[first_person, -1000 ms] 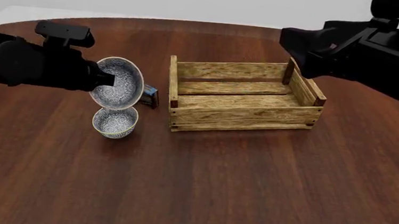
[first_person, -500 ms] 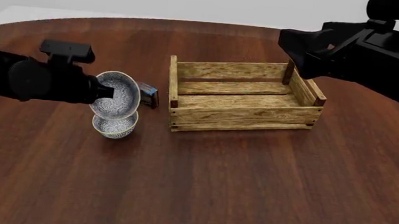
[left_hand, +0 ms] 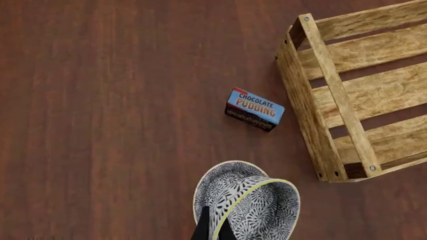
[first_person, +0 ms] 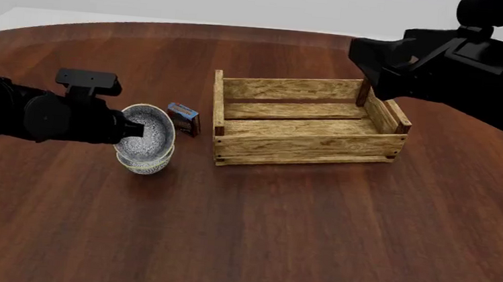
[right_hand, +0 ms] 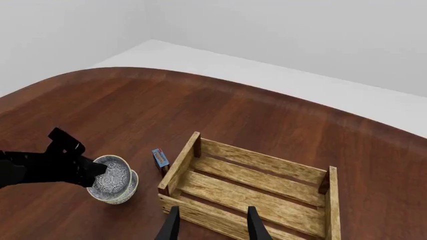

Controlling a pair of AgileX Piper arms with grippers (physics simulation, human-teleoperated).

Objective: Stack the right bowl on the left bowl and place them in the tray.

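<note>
Bowls sit almost nested on the desk (first_person: 316, 240), left of the tray (first_person: 305, 145). The left end effector (first_person: 129, 129) is closed on the rim of the right bowl (first_person: 147, 131), holding it tilted, partly down inside the left bowl (first_person: 147, 163), which stands on the wood. A small pudding box (first_person: 183, 114) lies behind the bowls, beside the tray's left side. The right end effector (right_hand: 212, 225) hangs above the tray's right end, its fingers parted with nothing between them.
</note>
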